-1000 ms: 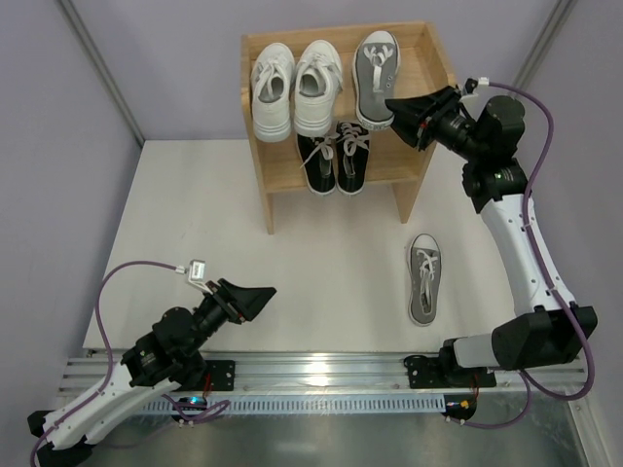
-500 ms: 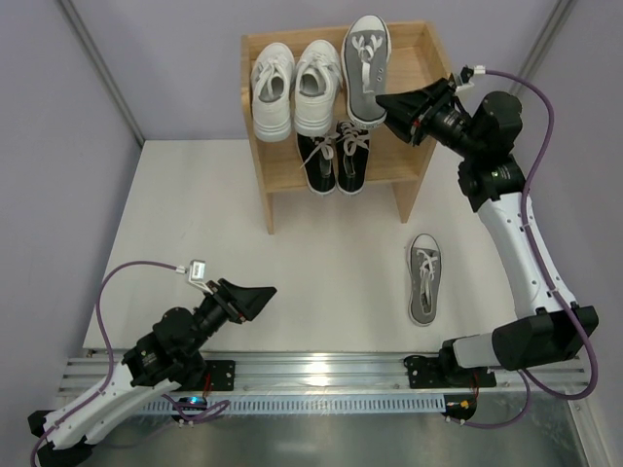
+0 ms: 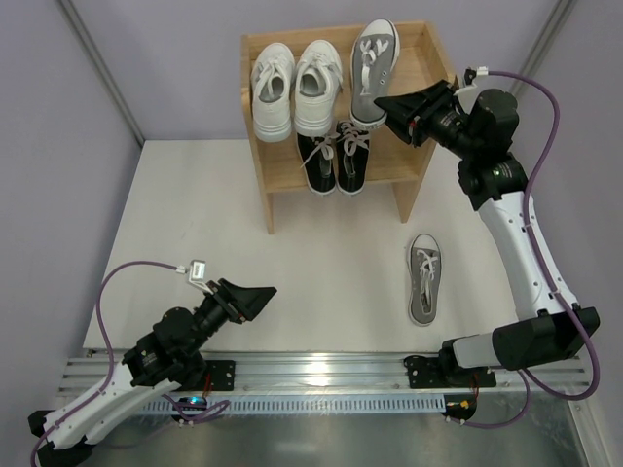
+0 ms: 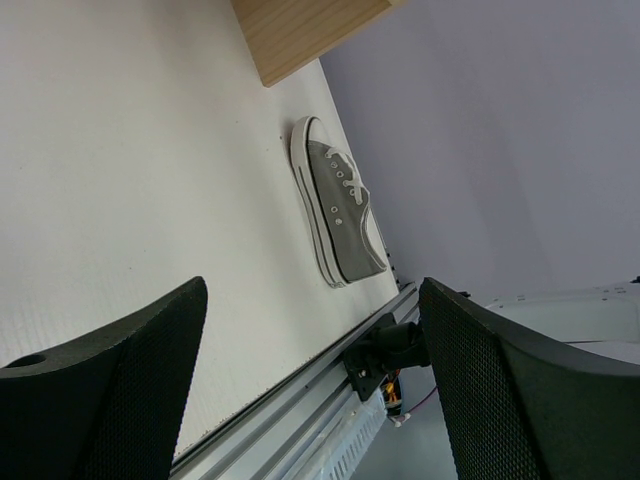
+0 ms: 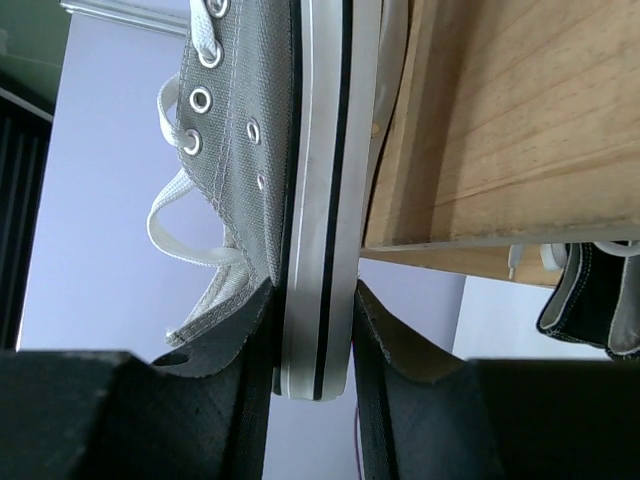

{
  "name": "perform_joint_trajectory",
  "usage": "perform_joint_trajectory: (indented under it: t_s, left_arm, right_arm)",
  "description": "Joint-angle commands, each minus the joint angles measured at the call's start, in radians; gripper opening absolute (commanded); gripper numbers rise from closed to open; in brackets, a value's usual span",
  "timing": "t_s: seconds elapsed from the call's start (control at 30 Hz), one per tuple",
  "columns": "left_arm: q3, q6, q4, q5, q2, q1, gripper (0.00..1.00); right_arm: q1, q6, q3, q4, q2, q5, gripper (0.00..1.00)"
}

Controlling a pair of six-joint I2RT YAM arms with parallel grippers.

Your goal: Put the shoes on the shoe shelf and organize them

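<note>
The wooden shoe shelf [image 3: 282, 180] stands at the back of the table. Two white sneakers [image 3: 295, 86] sit on its top tier and two black sneakers [image 3: 336, 156] on the lower tier. My right gripper [image 3: 387, 105] is shut on the heel of a grey sneaker [image 3: 371, 70], holding it over the right side of the top tier; in the right wrist view its white sole [image 5: 322, 220] sits between my fingers, against the shelf wood [image 5: 500, 130]. The other grey sneaker [image 3: 424, 277] lies on the table and also shows in the left wrist view [image 4: 340, 215]. My left gripper [image 3: 255, 300] is open and empty near the front edge.
A metal rail [image 3: 321, 375] runs along the table's front edge under both arm bases. Purple walls close the back and sides. The white table [image 3: 214, 224] lies between the shelf and the rail.
My right gripper has shifted the grey sneaker slightly on the top tier, turning its toe a little to the right. The left arm has not moved.
</note>
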Motion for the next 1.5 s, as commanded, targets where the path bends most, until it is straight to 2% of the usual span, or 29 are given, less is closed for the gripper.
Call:
perform_joint_trajectory:
  t_s: [0.0, 0.37, 0.67, 0.87, 0.9, 0.93, 0.97, 1.03, 1.07, 1.17, 1.47]
  left_arm:
    - [-0.005, 0.012, 0.039, 0.005, -0.053, 0.003, 0.84]
    - [-0.018, 0.006, 0.054, 0.006, -0.053, 0.003, 0.84]
    - [-0.021, 0.007, 0.06, 0.012, -0.053, 0.003, 0.84]
    - [-0.021, 0.006, 0.066, 0.018, -0.053, 0.003, 0.84]
    - [-0.021, 0.006, 0.065, 0.018, -0.053, 0.003, 0.84]
    - [-0.021, 0.006, 0.066, 0.02, -0.053, 0.001, 0.84]
    - [-0.019, 0.004, 0.065, 0.021, -0.053, 0.003, 0.84]
    - [-0.018, 0.003, 0.057, 0.023, -0.051, 0.003, 0.83]
    - [-0.016, 0.003, 0.057, 0.024, -0.053, 0.003, 0.83]
    - [-0.014, 0.001, 0.057, 0.024, -0.053, 0.003, 0.83]
    - [-0.013, -0.003, 0.059, 0.018, -0.051, 0.003, 0.83]
  right_arm:
    - [0.002, -0.044, 0.043, -0.021, -0.045, 0.051, 0.04]
    - [0.078, 0.002, -0.014, 0.06, -0.022, 0.032, 0.04]
    - [0.126, -0.009, -0.041, 0.031, -0.045, 0.123, 0.04]
    - [0.126, -0.021, 0.003, 0.002, -0.022, 0.13, 0.04]
    - [0.123, -0.018, 0.011, -0.001, -0.018, 0.129, 0.11]
    - [0.125, -0.019, 0.012, -0.006, -0.013, 0.13, 0.23]
    - [0.125, -0.018, 0.015, -0.006, -0.015, 0.127, 0.43]
    - [0.123, -0.019, 0.014, -0.01, -0.015, 0.13, 0.58]
    - [0.123, -0.018, 0.014, -0.014, -0.021, 0.135, 0.71]
    - [0.112, -0.025, 0.009, -0.026, -0.047, 0.144, 0.85]
    - [0.054, -0.044, -0.078, -0.027, -0.163, 0.113, 0.88]
